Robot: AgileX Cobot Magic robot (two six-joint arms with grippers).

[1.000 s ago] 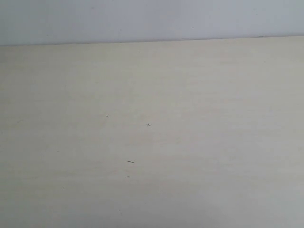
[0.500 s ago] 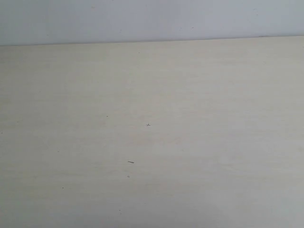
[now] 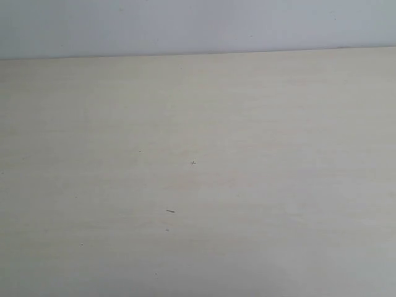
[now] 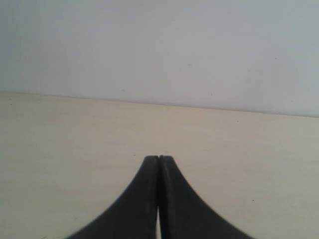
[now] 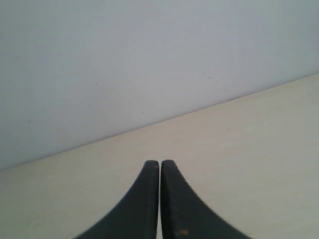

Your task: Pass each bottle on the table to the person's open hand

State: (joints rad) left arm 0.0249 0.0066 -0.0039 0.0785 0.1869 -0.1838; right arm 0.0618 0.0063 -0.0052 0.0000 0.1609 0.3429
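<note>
The pale beige table (image 3: 247,185) fills the exterior view, with only a few tiny dark specks on it. No bottle and no hand shows in any view. Neither arm appears in the exterior view. In the left wrist view my left gripper (image 4: 159,158) is shut, its black fingers (image 4: 144,199) pressed together with nothing between them, above the bare table (image 4: 60,149). In the right wrist view my right gripper (image 5: 160,163) is likewise shut and holds nothing, over the table (image 5: 249,149).
A plain pale grey wall (image 3: 198,25) rises behind the table's far edge (image 3: 198,54). The same wall (image 4: 159,50) fills the upper part of the left wrist view, and the wall (image 5: 124,59) also backs the right wrist view.
</note>
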